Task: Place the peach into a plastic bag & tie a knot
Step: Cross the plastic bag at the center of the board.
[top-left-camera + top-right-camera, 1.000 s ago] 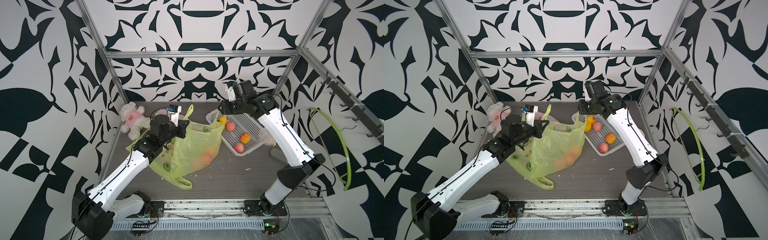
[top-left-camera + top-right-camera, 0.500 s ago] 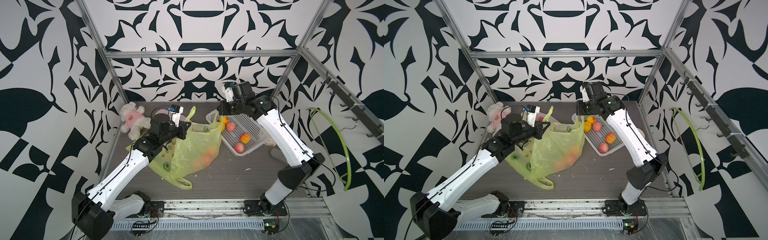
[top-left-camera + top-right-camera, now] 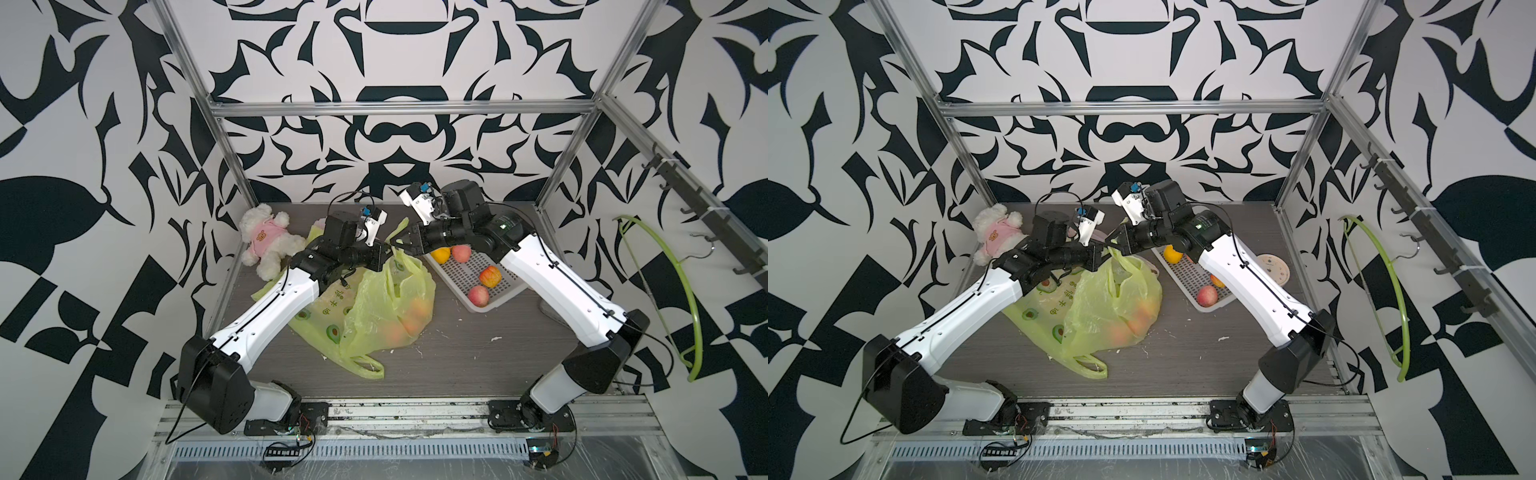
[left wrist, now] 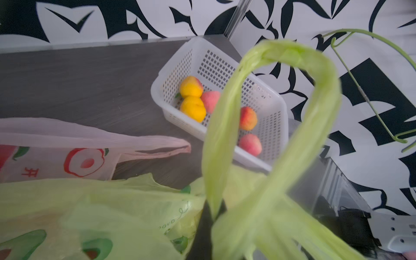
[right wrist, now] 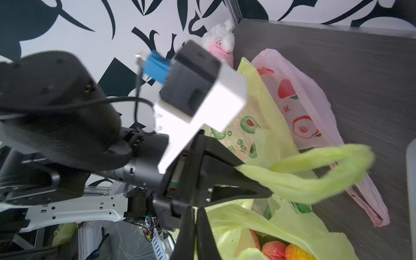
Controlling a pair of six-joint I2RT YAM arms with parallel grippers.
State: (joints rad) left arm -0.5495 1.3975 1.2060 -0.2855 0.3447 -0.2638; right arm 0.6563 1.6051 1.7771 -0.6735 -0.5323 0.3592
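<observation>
Swinging off the white basket [image 3: 498,300], the right gripper [image 3: 397,242] has come to the mouth of the green plastic bag [image 3: 386,307] and closed. Whether it pinches any film I cannot tell. The bagged peaches [image 3: 409,322] lie inside that bag, which sits just beside the basket. The loose peaches [image 3: 478,296] are in the basket itself. The left gripper [image 5: 254,180] is clamped on the bag's handle loop [image 5: 326,171], holding it up near the basket.
</observation>
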